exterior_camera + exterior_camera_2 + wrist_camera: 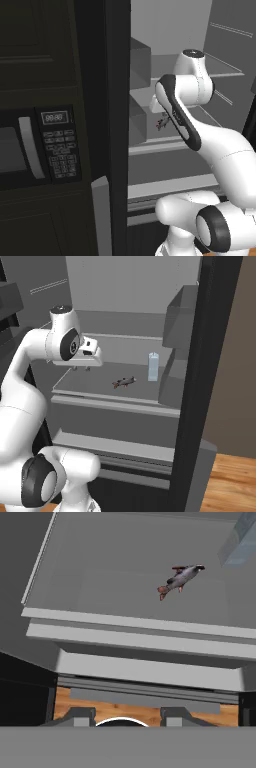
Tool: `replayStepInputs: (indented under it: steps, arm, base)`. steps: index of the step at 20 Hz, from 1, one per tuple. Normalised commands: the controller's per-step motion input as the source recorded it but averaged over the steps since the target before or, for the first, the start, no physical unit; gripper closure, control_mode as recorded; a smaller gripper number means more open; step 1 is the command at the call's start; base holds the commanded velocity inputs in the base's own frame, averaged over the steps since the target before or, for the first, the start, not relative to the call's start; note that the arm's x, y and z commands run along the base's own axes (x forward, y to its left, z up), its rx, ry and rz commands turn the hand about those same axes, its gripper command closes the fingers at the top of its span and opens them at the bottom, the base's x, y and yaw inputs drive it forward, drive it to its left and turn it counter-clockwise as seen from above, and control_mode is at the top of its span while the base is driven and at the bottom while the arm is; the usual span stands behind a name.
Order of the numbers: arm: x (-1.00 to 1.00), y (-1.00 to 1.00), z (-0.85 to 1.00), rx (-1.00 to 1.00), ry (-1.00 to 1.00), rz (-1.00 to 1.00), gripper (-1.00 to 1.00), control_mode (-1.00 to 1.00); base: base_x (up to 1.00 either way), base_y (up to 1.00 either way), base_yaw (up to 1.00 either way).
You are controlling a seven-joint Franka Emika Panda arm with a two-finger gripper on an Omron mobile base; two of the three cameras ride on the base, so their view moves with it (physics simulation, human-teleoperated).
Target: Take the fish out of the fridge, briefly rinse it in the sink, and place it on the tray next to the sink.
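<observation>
Dark cabinetry fills the left half of the left base view, with a black microwave (37, 147) and its keypad set into it. To its right stands the open fridge (117, 100), black-sided, with a pale grey interior and grey shelves. The white arm rises from the lower right and reaches into the fridge above the middle shelf. A small part of the fish (162, 122) peeks out beside the arm's dark-trimmed link, lying on that shelf.

From the right base view, the fridge interior (130, 286) lies open ahead, its black door edge running down the right side, with wooden floor (232, 481) at the lower right. The fish (124, 382) lies flat on the middle shelf (90, 387), apart from everything. A tall pale-blue bottle (153, 366) stands upright near it, toward the door bins. The fingers (81, 368) hang just above the shelf's left part, well apart from the fish, holding nothing; they stand somewhat apart.

Looking along the hand, the shelf (125, 577) spreads across the upper part, and the fish (180, 579) lies on it toward the upper right, grey with reddish fins and tail. The bottle (242, 539) shows at the top right corner. The two finger tips (120, 716) rise at the bottom, parted, with nothing between them, over the wooden floor (145, 712) below.
</observation>
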Motion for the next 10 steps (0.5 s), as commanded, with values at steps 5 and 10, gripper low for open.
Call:
replayStepInputs:
  steps: [5,10]
  arm:
    - [0.00,0.01,0.00,0.00,0.00,0.00,-1.00,-1.00]
    - [-0.07,-0.20,-0.23,0.00,0.02,-0.35,-1.00,-1.00]
  base:
    - [0.00,0.00,0.00]
    - [0.00,0.00,0.00]
